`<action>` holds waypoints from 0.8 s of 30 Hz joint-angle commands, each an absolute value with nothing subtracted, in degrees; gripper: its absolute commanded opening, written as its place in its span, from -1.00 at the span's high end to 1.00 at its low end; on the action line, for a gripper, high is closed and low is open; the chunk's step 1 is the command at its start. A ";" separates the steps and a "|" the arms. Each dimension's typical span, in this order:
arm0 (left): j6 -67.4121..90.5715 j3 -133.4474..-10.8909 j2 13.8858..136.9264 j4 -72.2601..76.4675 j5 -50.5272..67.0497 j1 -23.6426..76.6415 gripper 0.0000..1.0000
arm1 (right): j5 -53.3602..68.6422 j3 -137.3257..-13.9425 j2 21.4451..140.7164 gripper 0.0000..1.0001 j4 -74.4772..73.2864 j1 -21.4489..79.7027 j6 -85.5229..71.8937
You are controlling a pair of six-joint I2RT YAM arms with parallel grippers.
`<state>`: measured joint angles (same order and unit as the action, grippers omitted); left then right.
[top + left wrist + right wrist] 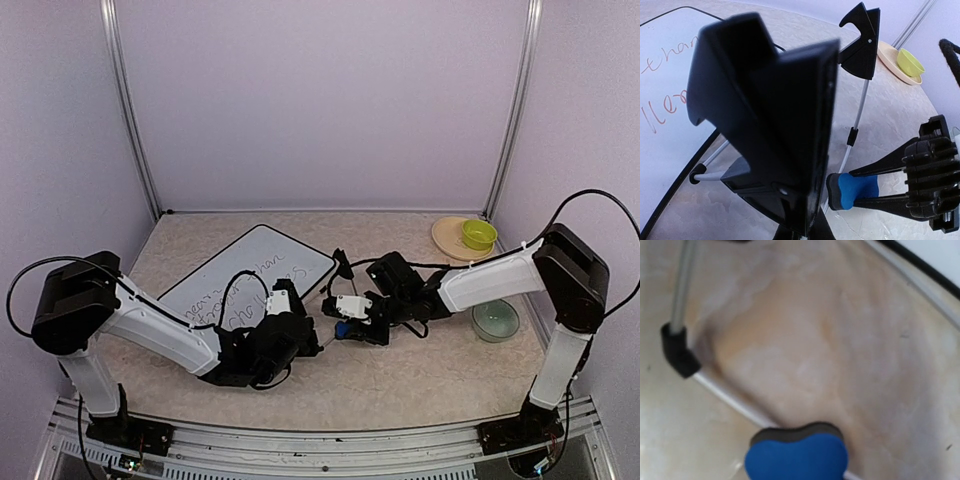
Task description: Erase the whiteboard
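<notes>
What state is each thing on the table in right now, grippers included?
whiteboard, lying flat, writing unerased
blue eraser, between the right gripper's fingers
right gripper, closing on the blue eraser
left gripper, shut on the wire stand's end piece
wire stand, standing upright, not propping the whiteboard
green bowl, upright on its plate

Top view: handwriting (245,290) on the whiteboard (262,248) only partly readable; board's near corner hidden under the left arm (170,335). Left wrist view: wire stand's black end piece, held by the left gripper (785,75), a dark, out-of-focus mass masking much of the board. Right wrist view: blurred throughout; eraser (796,455) cut by the bottom edge, wire stand (680,300) by the top edge.
</notes>
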<state>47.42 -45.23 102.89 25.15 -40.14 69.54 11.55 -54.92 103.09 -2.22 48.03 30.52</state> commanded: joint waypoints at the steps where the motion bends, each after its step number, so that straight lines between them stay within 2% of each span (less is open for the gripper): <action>1: 47.50 -44.58 100.74 27.07 -39.92 69.41 1.00 | 14.54 -57.17 104.56 0.64 -4.74 47.01 29.93; 6: 45.95 -44.57 100.48 27.44 -40.52 69.30 1.00 | 15.10 -57.39 101.00 0.89 -7.67 47.00 27.58; 9: 41.78 -45.48 100.54 27.22 -42.28 69.72 1.00 | 15.17 -56.89 93.78 0.89 -10.35 47.01 21.89; 13: 33.38 -47.68 100.56 27.25 -46.98 71.44 1.00 | 14.75 -53.33 78.07 0.90 -12.15 47.01 10.54; 18: 20.49 -52.20 102.38 28.63 -53.67 74.13 1.00 | 5.78 -54.37 59.76 0.92 -20.21 47.00 2.46; 24: -4.59 -58.13 109.71 37.20 -62.81 79.98 1.00 | -0.26 -58.79 49.93 0.92 -26.67 47.02 -0.44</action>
<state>15.64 -54.28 104.60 29.47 -54.63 76.42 5.34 -56.93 52.34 -19.07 47.44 4.19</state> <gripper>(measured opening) 0.046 0.209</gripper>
